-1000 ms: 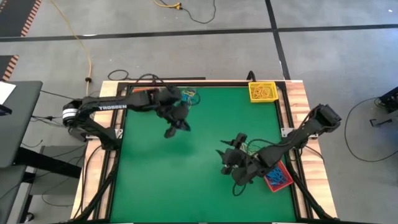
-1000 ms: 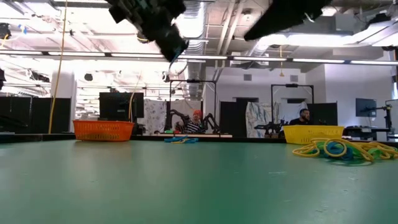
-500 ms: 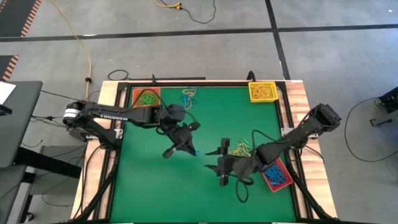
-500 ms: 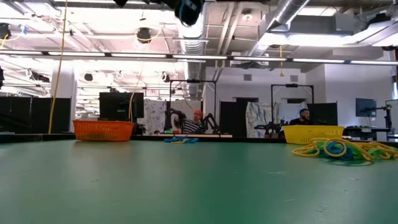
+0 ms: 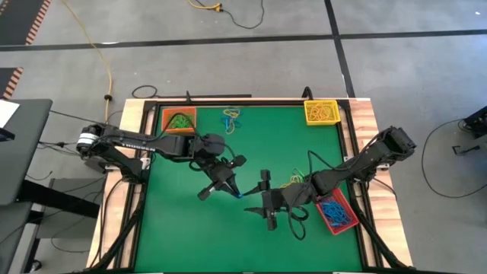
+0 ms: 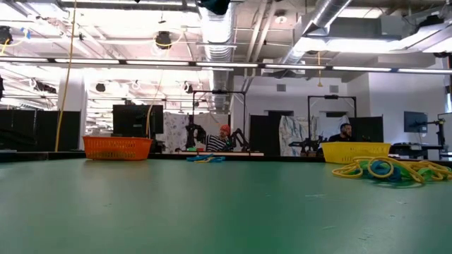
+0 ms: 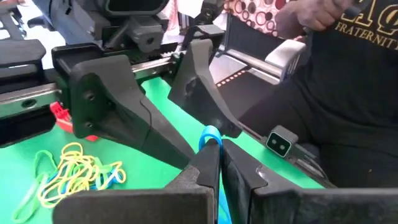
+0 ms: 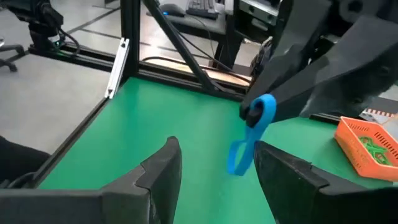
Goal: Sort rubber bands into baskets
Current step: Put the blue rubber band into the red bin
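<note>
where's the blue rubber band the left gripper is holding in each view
High view: the thin blue rubber band is a speck at the left gripper tip, mid-table.
Low view: not in it.
Left wrist view: pinched between the shut fingers.
Right wrist view: dangling just ahead of the open right gripper.
Shared landmark: the orange plastic basket, also in the right wrist view.

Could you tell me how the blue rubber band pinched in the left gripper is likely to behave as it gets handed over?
Probably floppy: the blue rubber band droops in a limp loop below the shut left gripper. Likely very light, since a fingertip pinch alone carries it. It may swing or stretch, so the open right gripper, with its fingers either side of the loop, could miss it.
</note>
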